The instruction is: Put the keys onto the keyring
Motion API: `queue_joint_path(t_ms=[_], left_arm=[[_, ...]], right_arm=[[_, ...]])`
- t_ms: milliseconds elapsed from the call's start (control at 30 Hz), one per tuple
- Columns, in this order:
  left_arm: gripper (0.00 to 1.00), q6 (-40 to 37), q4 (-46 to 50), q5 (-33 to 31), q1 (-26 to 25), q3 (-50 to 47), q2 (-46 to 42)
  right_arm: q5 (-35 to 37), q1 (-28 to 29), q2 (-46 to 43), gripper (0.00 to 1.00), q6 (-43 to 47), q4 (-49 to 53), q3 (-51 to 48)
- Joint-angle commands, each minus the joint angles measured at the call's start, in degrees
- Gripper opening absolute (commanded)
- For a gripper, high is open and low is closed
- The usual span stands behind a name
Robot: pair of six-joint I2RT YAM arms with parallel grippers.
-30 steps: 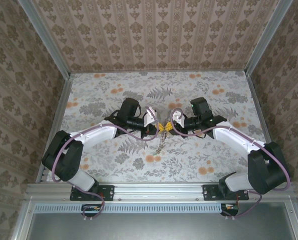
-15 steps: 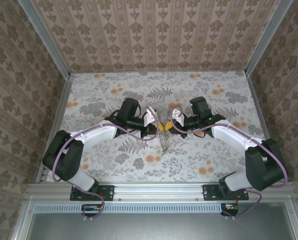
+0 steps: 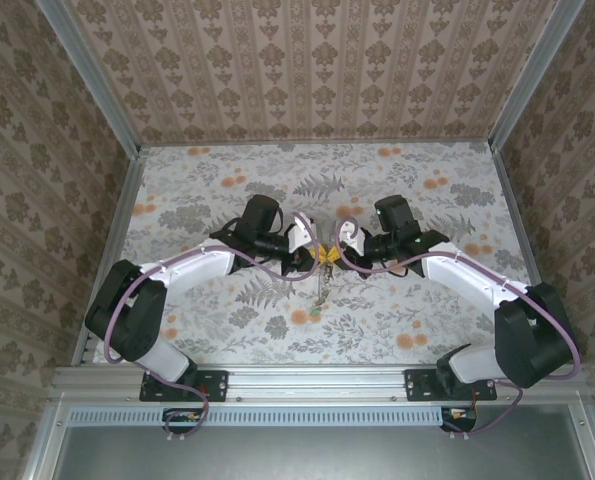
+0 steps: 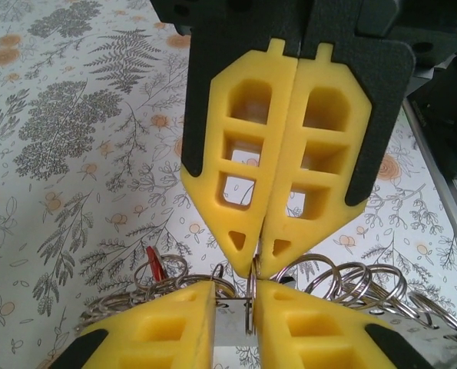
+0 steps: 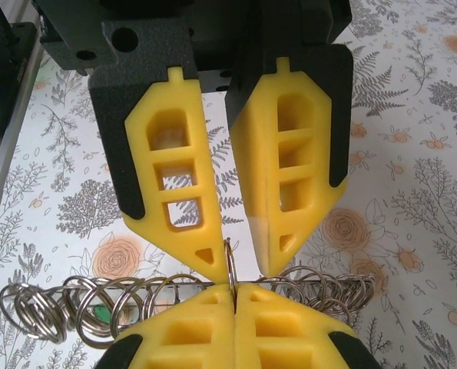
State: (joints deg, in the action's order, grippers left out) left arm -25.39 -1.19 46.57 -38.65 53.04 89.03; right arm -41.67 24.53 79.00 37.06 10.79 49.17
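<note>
where both arms meet, floral tabletop (image 3: pixel 207 190) between patterned walls (image 3: pixel 37 150)

A floral-print table (image 3: pixel 207 190) — patterned beige wallpaper walls (image 3: pixel 317 60) on three sides, aluminium frame rails (image 3: pixel 317 382) along the edges.

Both arms reach inward and meet at mid-frame, the left gripper (image 3: pixel 310 259) and right gripper (image 3: pixel 339 254) tip to tip over the floral table (image 3: pixel 427 320). Below them dangles a thin metallic chain (image 3: pixel 320 292), possibly linked rings.
</note>
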Motion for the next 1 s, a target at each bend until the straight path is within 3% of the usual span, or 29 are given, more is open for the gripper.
queue_joint_path(t_ms=[0, 300, 467, 567, 767, 967], left_arm=[[0.22, -2.5, 3.2, -0.9, -0.5, 1.8, 0.3], [0.21, -4.6, 6.7, -2.3, -1.2, 4.3, 1.9], [0.0, -4.2, 6.7, -3.3, -1.3, 4.9, 2.5], [0.0, -3.4, 4.8, -2.4, -1.1, 3.9, 1.9], [0.0, -0.6, -3.3, 3.5, -0.5, 0.2, -0.3], [0.0, 1.6, -6.3, 7.3, 0.0, 0.0, -0.6]], right_arm=[[0.3, 0.7, -1.7, 0.0, -0.5, 0.4, 2.7], [0.9, 2.3, -2.5, 0.0, 0.3, 2.7, 4.0], [0.6, 2.8, -3.9, 0.0, -0.1, 3.1, 3.9], [0.7, 2.4, -5.4, 0.0, -0.7, 1.4, 1.8], [-3.9, -0.9, -5.0, 0.15, -3.3, -4.6, -2.8], [-6.0, -1.9, -4.4, 0.18, -3.3, -7.7, -4.5]])
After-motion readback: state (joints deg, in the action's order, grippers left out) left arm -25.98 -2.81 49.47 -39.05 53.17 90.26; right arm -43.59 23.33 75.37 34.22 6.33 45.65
